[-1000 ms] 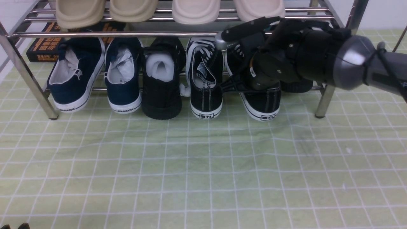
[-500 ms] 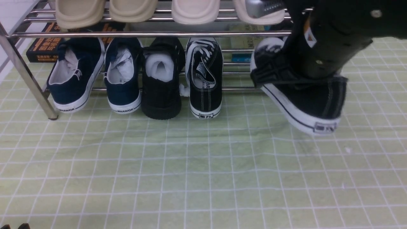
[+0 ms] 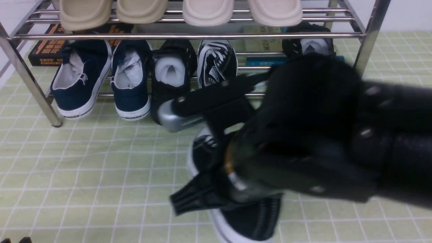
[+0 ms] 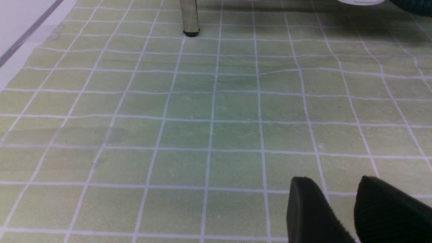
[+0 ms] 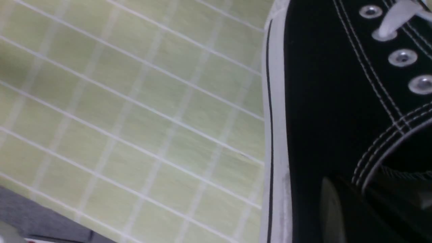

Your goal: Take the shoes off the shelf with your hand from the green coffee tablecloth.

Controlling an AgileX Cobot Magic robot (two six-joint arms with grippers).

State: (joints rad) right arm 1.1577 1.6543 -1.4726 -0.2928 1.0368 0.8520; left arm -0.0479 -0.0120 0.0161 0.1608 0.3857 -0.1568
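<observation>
One black canvas sneaker (image 3: 251, 219) was off the shelf (image 3: 189, 35), out over the green coffee tablecloth (image 3: 84, 168) in front of the rack, toe pointing back toward it. The big black hand (image 3: 290, 141) on the right arm had its fingers (image 3: 192, 199) clamped on that shoe from above. Its silver wrist camera stuck out to the left beyond the laces. From where I stood I couldn't tell whether the white sole touched the cloth. Its mate (image 3: 216, 60) stood on the lower tier, heel toward me, just right of an all-black knit shoe (image 3: 170, 77). Two navy shoes (image 3: 130, 81) sat further left, and beige slippers (image 3: 207, 11) lined the top tier. Low over the cloth, the left gripper (image 4: 334, 185) had its fingers apart, only cloth showing between them.
</observation>
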